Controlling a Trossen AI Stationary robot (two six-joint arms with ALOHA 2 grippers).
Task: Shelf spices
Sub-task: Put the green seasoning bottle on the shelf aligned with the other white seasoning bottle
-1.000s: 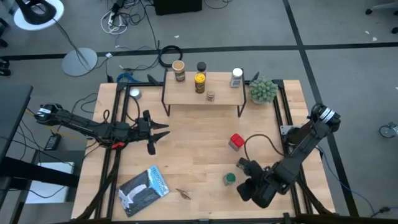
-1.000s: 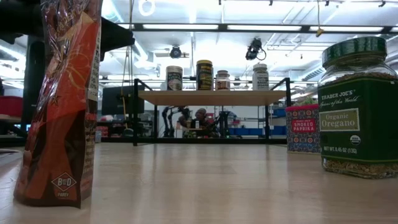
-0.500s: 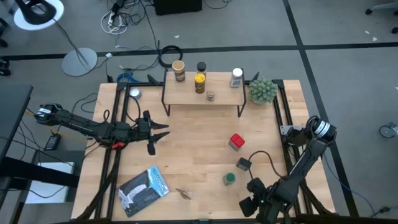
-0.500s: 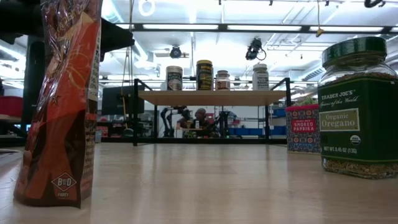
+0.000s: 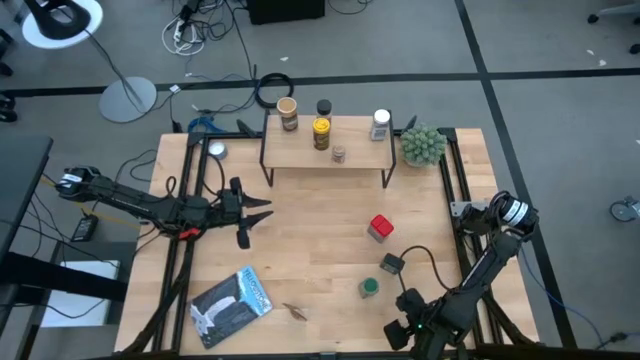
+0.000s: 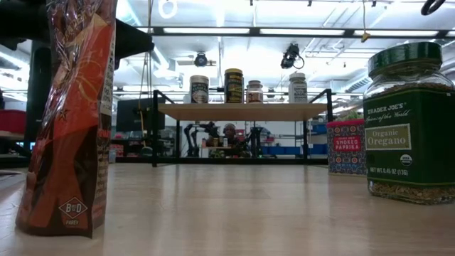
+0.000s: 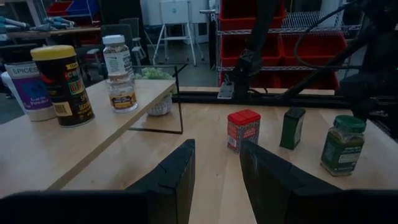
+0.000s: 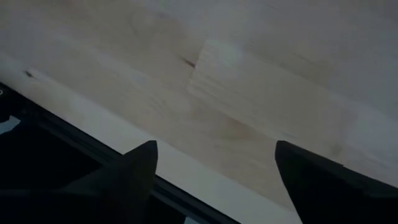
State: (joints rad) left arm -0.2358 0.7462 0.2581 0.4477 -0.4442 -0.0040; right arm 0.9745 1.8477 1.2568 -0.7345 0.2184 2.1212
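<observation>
The right hand was found at the near edge of the desk, its fingers spread wide over bare wood and nothing held or touched. The left hand was kept narrowly parted and empty at the desk's left side. Five jars were seen on the shelf, with the red tin, dark tin and green-lidded jar left on the desk; the right hand's tips were largely cut off from above.
</observation>
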